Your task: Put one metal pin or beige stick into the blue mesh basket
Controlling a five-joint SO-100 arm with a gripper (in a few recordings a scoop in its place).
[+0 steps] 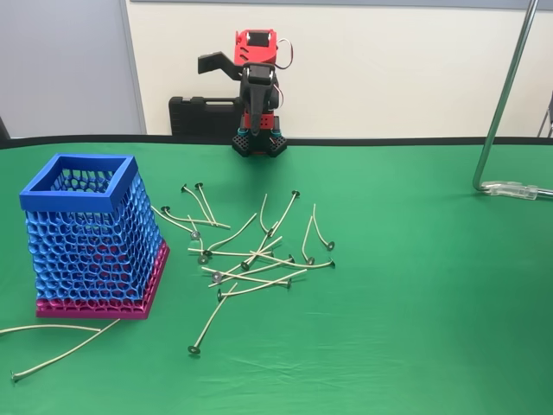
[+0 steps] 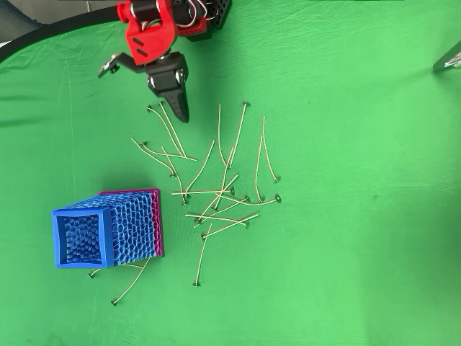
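Observation:
The blue mesh basket (image 1: 90, 239) (image 2: 81, 214) stands upright on its pink base at the left of the green table. Several thin beige sticks with dark round heads (image 1: 251, 259) (image 2: 216, 196) lie scattered and crossing in the middle of the cloth. Two more beige sticks (image 1: 60, 344) (image 2: 131, 283) lie in front of the basket. My red and black arm is folded at the back of the table. Its gripper (image 1: 256, 121) (image 2: 182, 114) points down with the jaws together and nothing between them, just above the nearest stick heads in the overhead view.
A black case (image 1: 203, 114) sits behind the table beside the arm's base. A metal stand (image 1: 505, 104) (image 2: 450, 58) with a clear foot rises at the back right. Bare green cloth spreads over the right half and the front.

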